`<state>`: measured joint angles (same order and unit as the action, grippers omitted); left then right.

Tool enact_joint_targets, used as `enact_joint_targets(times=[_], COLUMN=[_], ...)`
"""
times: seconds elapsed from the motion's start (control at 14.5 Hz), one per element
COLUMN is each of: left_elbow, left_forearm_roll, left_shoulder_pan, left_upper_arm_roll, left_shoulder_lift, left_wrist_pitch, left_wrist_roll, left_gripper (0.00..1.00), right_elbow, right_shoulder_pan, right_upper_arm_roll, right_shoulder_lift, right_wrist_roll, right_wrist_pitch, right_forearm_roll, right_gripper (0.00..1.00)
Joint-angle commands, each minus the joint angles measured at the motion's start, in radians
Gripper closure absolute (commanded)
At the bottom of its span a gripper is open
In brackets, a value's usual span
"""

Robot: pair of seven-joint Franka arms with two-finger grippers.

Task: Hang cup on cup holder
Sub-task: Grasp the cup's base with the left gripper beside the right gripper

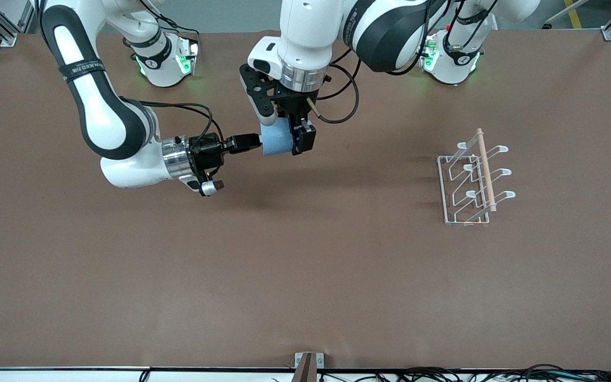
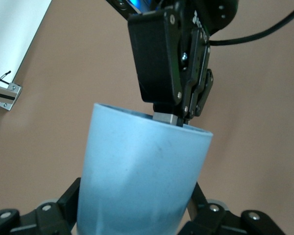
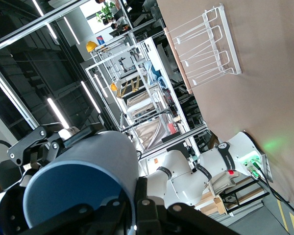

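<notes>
The light-blue cup (image 1: 277, 141) hangs on its side in the air over the table's middle, toward the robots' bases. My right gripper (image 1: 255, 142) reaches in level and is shut on the cup's rim, one finger inside and one outside, as the right wrist view (image 3: 137, 196) shows. My left gripper (image 1: 287, 139) comes down from above and is closing on the cup's body near its base. In the left wrist view the cup (image 2: 142, 171) sits between my left gripper's fingers (image 2: 71, 196), with the right gripper (image 2: 169, 119) on its rim. The white wire cup holder (image 1: 470, 183) stands apart, toward the left arm's end.
The cup holder also shows in the right wrist view (image 3: 206, 49). Brown table surface (image 1: 305, 276) stretches bare around it. A small bracket (image 1: 308, 363) sits at the table edge nearest the front camera.
</notes>
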<state>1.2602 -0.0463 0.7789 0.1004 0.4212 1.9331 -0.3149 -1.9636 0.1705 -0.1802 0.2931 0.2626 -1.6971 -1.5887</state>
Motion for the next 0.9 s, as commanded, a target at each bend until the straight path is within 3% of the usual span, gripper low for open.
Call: enact_joint_targets(times=[0.0, 0.28, 0.34, 0.48, 0.55, 0.69, 0.83], left_elbow=[-0.028, -0.024, -0.024, -0.024, -0.024, -0.024, -0.024], left_forearm_roll=[-0.01, -0.01, -0.01, -0.01, -0.01, -0.01, -0.01], left_shoulder_pan=[0.01, 0.005, 0.006, 0.008, 0.008, 0.008, 0.002], left_upper_arm_roll=[-0.005, -0.005, -0.005, -0.005, -0.005, -0.005, -0.007], left_shoulder_lift=[0.019, 0.025, 0.03, 0.037, 0.036, 0.034, 0.027], left_wrist_pitch=[-0.013, -0.02, -0.022, -0.022, -0.023, -0.04, -0.068], left_wrist_roll=[-0.03, -0.112, -0.112, -0.112, -0.113, -0.113, -0.113], left_gripper=[0.23, 0.25, 0.25, 0.28, 0.32, 0.35, 0.36], right_elbow=[-0.006, -0.006, -0.006, -0.006, -0.006, -0.006, 0.0], right_shoulder_pan=[0.009, 0.007, 0.006, 0.004, 0.003, 0.003, 0.001], right_upper_arm_roll=[0.005, 0.005, 0.005, 0.005, 0.005, 0.005, 0.005], right_shoulder_lift=[-0.006, -0.006, -0.006, -0.006, -0.008, -0.009, -0.009], right_wrist_roll=[0.009, 0.007, -0.003, -0.003, -0.003, 0.006, -0.002], right_wrist_pitch=[0.005, 0.011, 0.013, 0.013, 0.013, 0.013, 0.013], right_forearm_roll=[-0.033, -0.033, -0.033, -0.033, -0.033, -0.033, -0.033], right_gripper=[0.93, 0.9, 0.82, 0.35, 0.33, 0.0, 0.0])
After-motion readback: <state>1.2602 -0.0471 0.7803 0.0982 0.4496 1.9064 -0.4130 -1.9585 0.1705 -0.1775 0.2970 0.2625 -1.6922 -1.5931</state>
